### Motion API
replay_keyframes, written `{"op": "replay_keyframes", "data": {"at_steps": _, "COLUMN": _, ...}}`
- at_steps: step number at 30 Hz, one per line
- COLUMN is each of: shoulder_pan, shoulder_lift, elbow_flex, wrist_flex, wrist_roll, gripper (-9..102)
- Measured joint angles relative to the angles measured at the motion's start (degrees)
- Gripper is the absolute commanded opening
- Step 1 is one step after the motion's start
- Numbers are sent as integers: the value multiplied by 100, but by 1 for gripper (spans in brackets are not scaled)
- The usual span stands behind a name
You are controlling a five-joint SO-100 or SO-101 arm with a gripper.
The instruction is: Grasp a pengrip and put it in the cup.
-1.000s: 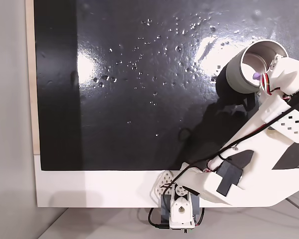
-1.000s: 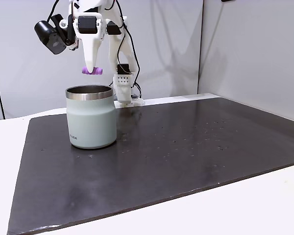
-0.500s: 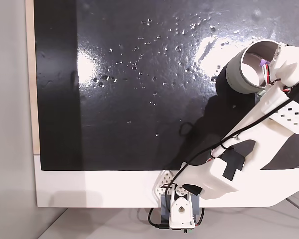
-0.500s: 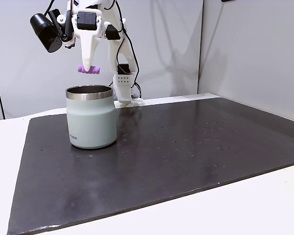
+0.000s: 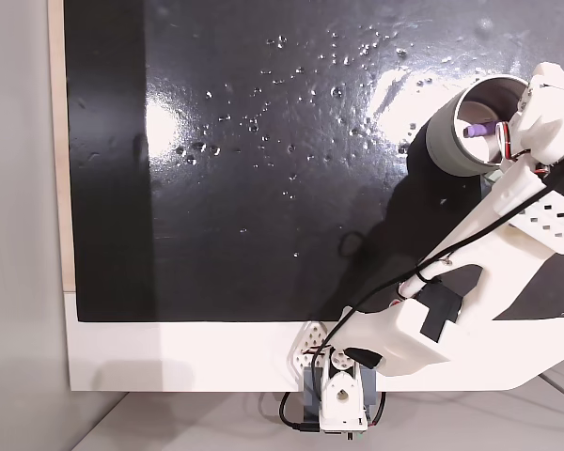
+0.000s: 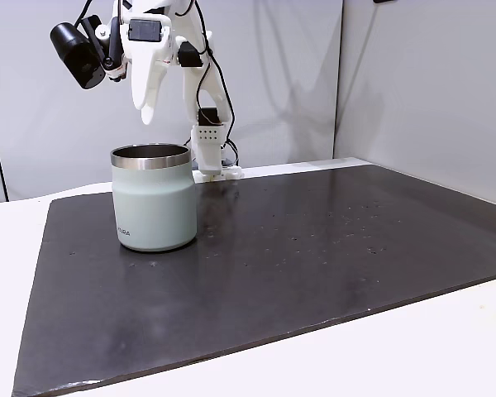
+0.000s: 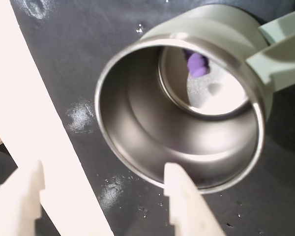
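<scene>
Lying inside the shiny steel-lined cup [image 7: 137,147], the small purple pengrip [image 7: 196,64]; white plastic jaws [image 7: 105,189] spread, empty above.

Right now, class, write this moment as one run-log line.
hand: open, empty, above cup | pengrip: inside cup, on its bottom | mat: cup upright

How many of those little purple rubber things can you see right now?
1. The pengrip lies inside the cup, on its steel bottom, below the open gripper. Part of the cup's floor is hidden, so another could be there.
</scene>
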Motion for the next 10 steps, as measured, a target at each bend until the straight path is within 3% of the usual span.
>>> {"op": "replay_keyframes", "data": {"at_steps": 10, "shoulder_pan": 0, "shoulder_lift": 0, "elbow_flex": 0, "wrist_flex": 0, "wrist_roll": 0, "gripper": 29}}
